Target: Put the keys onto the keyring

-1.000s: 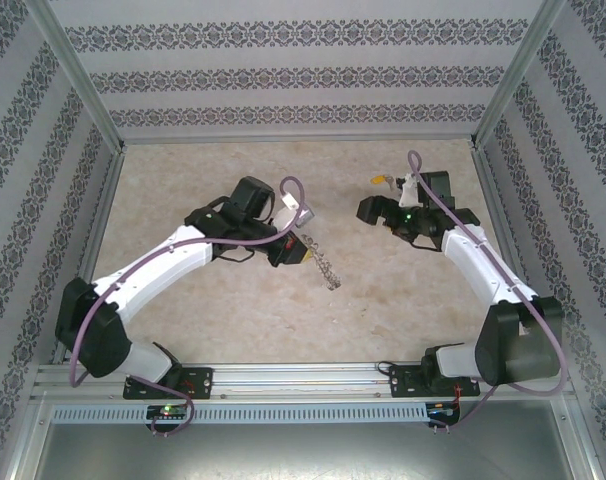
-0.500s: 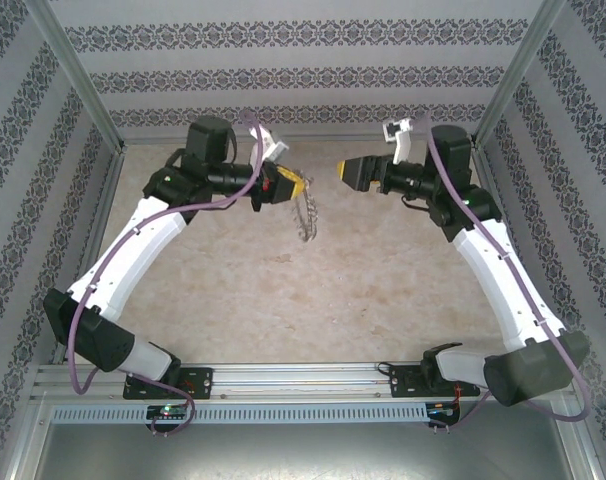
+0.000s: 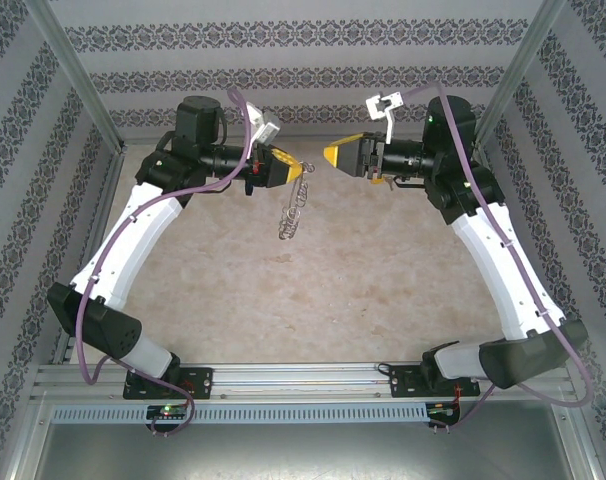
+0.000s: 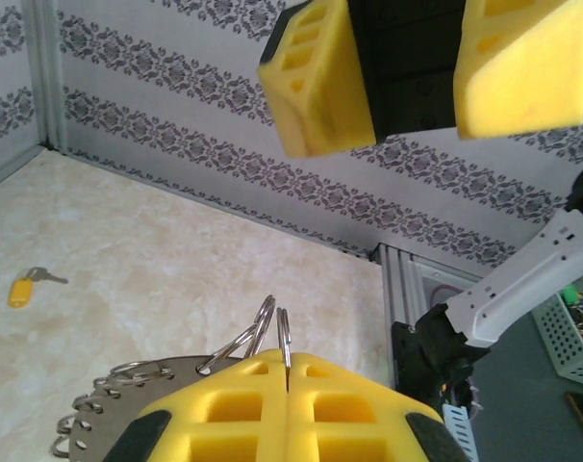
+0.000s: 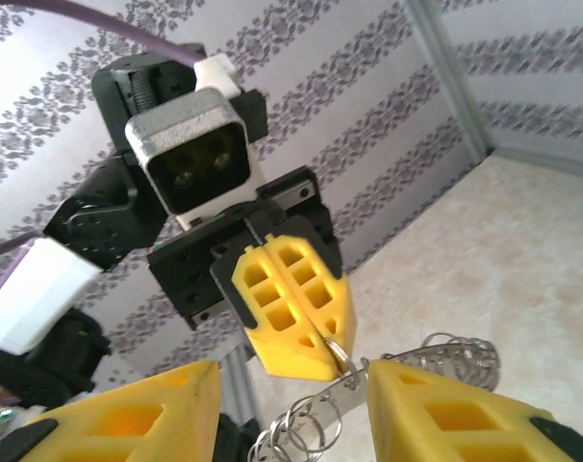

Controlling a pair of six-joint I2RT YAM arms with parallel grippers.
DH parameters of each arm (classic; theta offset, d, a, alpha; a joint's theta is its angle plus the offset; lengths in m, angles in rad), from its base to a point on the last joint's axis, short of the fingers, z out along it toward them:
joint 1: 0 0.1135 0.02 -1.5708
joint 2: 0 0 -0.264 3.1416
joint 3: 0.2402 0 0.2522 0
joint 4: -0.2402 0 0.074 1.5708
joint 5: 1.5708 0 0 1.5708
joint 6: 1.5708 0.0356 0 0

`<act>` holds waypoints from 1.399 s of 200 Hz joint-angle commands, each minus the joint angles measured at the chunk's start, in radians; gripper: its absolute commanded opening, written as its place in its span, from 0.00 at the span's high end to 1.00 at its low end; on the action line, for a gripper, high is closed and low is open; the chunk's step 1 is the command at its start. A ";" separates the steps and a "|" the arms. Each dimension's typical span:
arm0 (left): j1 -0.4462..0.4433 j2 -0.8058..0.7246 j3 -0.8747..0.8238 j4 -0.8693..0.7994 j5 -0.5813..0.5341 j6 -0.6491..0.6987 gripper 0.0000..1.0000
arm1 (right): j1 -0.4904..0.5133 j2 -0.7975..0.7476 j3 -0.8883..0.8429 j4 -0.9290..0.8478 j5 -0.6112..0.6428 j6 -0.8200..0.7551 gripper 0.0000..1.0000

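Risen toward the patterned wall above the marbled table, left gripper is pinching the dangling keyring; right gripper is facing it, jaws half-open.

The two arms meet high over the far end of the table; the left gripper and the right gripper face tip to tip with only a narrow gap between them; the keyring hangs from the left gripper's closed fingers, below that gap, barring a straight pass underneath; in the right wrist view its coils lie in the space between the right gripper's spread fingers; the back wall stands close behind both grippers; the middle and near floor lies open under the arms; the key lies flat with bare floor all round it.
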 commanded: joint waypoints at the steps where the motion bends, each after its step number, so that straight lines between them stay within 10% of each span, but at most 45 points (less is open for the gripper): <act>1: 0.028 -0.028 0.027 0.080 0.089 -0.047 1.00 | 0.024 0.023 0.042 0.000 -0.097 0.029 0.59; 280: 0.049 -0.048 -0.042 0.339 0.203 -0.259 1.00 | 0.092 0.144 0.143 0.014 -0.128 0.013 0.69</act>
